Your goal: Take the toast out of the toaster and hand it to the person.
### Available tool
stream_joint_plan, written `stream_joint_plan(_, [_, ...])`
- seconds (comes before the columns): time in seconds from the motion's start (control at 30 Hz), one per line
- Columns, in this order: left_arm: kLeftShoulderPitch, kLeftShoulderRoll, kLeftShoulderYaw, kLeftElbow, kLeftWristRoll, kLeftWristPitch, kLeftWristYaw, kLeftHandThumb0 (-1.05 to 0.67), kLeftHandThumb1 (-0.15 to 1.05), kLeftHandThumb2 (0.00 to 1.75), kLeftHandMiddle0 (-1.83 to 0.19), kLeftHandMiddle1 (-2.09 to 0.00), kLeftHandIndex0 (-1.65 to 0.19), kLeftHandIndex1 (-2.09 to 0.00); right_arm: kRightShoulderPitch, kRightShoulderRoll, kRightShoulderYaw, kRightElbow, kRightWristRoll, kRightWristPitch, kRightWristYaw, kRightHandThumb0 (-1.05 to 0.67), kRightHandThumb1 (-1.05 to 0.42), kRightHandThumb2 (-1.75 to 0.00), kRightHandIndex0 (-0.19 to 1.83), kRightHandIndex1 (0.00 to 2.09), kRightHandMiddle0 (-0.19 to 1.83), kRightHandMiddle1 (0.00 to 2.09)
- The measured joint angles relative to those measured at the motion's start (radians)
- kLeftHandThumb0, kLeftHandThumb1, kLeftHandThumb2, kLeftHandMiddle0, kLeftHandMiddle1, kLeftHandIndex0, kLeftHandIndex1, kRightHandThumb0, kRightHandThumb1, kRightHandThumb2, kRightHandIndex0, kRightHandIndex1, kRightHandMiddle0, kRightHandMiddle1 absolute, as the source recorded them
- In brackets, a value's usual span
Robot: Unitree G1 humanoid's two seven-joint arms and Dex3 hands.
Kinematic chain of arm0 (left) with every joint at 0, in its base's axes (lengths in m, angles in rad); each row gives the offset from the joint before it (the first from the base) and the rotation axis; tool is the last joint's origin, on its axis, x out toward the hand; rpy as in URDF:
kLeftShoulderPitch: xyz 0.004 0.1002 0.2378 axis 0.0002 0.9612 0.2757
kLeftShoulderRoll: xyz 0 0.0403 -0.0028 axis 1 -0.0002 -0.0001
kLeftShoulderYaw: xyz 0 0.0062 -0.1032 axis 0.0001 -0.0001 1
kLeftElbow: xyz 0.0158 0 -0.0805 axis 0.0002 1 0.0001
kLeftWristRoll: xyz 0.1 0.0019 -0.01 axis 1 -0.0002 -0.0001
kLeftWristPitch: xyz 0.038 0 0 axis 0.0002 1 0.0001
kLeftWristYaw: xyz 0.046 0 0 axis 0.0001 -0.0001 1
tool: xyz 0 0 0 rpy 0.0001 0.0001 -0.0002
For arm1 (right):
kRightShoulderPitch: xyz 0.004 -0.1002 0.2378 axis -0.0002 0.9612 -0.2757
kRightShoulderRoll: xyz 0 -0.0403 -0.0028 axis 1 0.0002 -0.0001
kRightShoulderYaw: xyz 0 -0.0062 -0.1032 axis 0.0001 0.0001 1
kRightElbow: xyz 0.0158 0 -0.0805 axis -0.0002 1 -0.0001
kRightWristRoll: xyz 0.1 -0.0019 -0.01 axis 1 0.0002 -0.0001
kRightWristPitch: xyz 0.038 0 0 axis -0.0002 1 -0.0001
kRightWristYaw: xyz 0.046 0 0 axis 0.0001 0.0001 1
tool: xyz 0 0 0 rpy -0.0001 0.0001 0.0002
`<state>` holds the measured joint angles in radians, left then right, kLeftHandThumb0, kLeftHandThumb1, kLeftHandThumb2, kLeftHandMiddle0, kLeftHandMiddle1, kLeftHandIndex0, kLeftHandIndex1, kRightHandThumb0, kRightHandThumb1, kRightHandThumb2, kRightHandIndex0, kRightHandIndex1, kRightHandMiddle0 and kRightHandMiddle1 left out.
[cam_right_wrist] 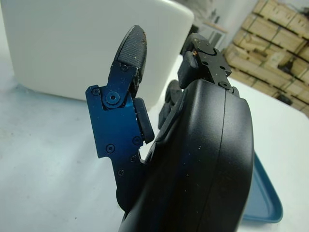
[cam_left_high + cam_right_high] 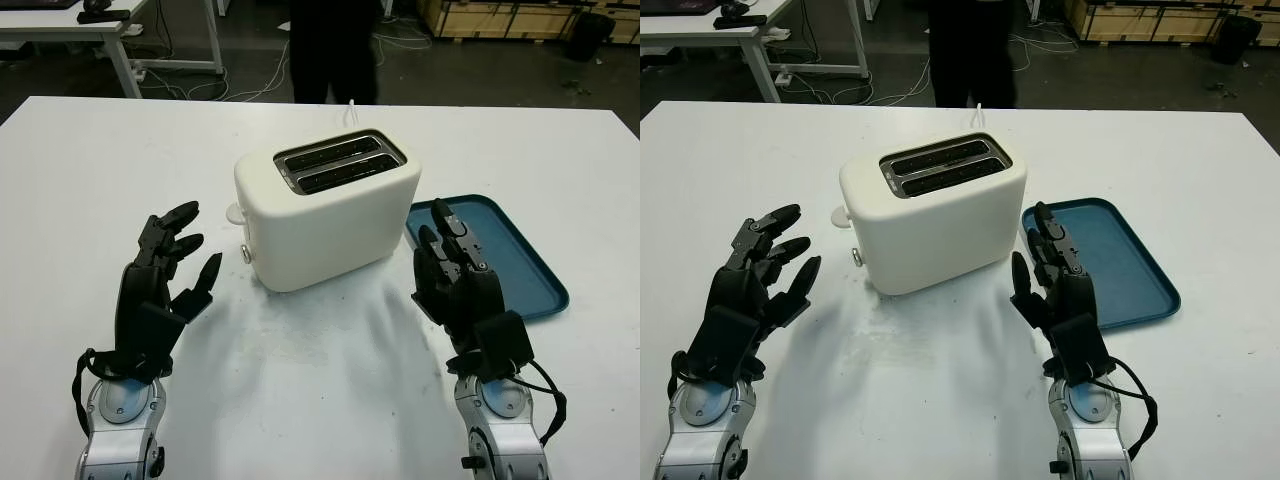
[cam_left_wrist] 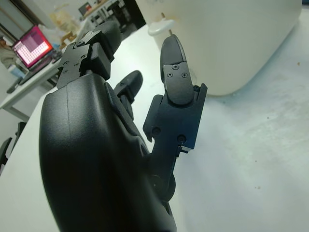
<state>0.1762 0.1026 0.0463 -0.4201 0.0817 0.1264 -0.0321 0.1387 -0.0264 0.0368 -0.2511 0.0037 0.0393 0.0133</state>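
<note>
A cream two-slot toaster (image 2: 330, 215) stands mid-table, and its two slots (image 2: 338, 163) look dark, with nothing rising above them. Its lever (image 2: 236, 213) sticks out on the side facing my left hand. My left hand (image 2: 175, 265) is open, held just left of the toaster and apart from it. My right hand (image 2: 450, 255) is open as well, just right of the toaster at the tray's near corner. The wrist views show the left hand (image 3: 137, 53) and the right hand (image 1: 169, 53) each close to the toaster's wall (image 3: 231, 38). A person (image 2: 335, 50) in dark clothes stands beyond the table's far edge.
A blue tray (image 2: 510, 250) with nothing on it lies right of the toaster. White table (image 2: 300, 400) spreads in front of the toaster between my arms. Another desk (image 2: 70, 25) stands at the back left and wooden crates (image 2: 500, 15) at the back right.
</note>
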Motion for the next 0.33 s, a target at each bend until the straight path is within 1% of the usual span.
stream_joint_plan(0.1, [0.001, -0.004, -0.006, 0.0, -0.028, 0.001, -0.021, -0.4, 0.92, 0.4, 0.0, -0.91, -0.09, -0.59, -0.004, 0.0, -0.002, -0.026, 0.001, 0.032, 0.0, -0.56, -0.92, -0.62, 0.12, 0.04, 0.15, 0.0])
stream_joint_plan(0.23, [0.005, -0.005, -0.031, 0.001, -0.028, 0.024, -0.037, -0.41, 0.92, 0.39, 0.0, -0.92, -0.11, -0.59, -0.006, 0.0, -0.002, -0.04, 0.001, 0.035, 0.002, -0.55, -0.92, -0.62, 0.13, 0.04, 0.15, 0.0])
stream_joint_plan(0.33, [0.01, -0.005, -0.038, 0.001, -0.028, 0.028, -0.037, -0.43, 0.92, 0.42, 0.0, -0.9, -0.09, -0.58, -0.005, 0.0, -0.003, -0.044, 0.0, 0.035, 0.002, -0.54, -0.92, -0.62, 0.14, 0.04, 0.16, 0.0])
